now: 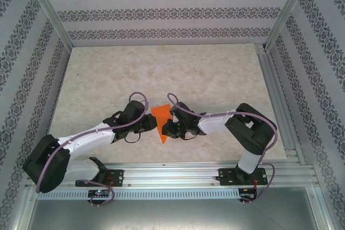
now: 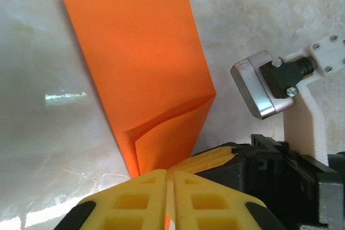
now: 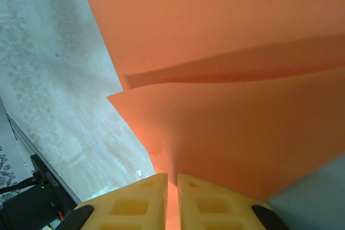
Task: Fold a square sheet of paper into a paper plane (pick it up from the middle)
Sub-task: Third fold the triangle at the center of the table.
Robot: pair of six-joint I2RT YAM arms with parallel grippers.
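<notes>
Here, on the left, the left gripper [image 2: 170, 175] is closing above the paper [image 2: 140, 63]. Its yellow fingers [image 2: 143, 195] are pressing nearly together, with only a thin orange strip showing in the slit between them. The paper's narrow end is running down behind that slit. The rest is spreading away from the fingertips as a wide, folded orange shape lying on the pale table [image 2: 38, 133]. A loose flap is lifting close to the fingertips, with a shadowed crease slanting across it.

Just right of these fingers, a yellow finger of the right gripper [image 1: 166, 129] is meeting the same narrow end. From above, the two grippers are facing each other across the paper, one on each side of its near point, around the middle of the table.

On the right, the right gripper's own fingers are squeezing narrowly, with orange paper glowing in the gap between them. Beyond those fingertips the paper is fanning out in two layers, a shadowed gap opening between them, and the table is showing to their left.
</notes>
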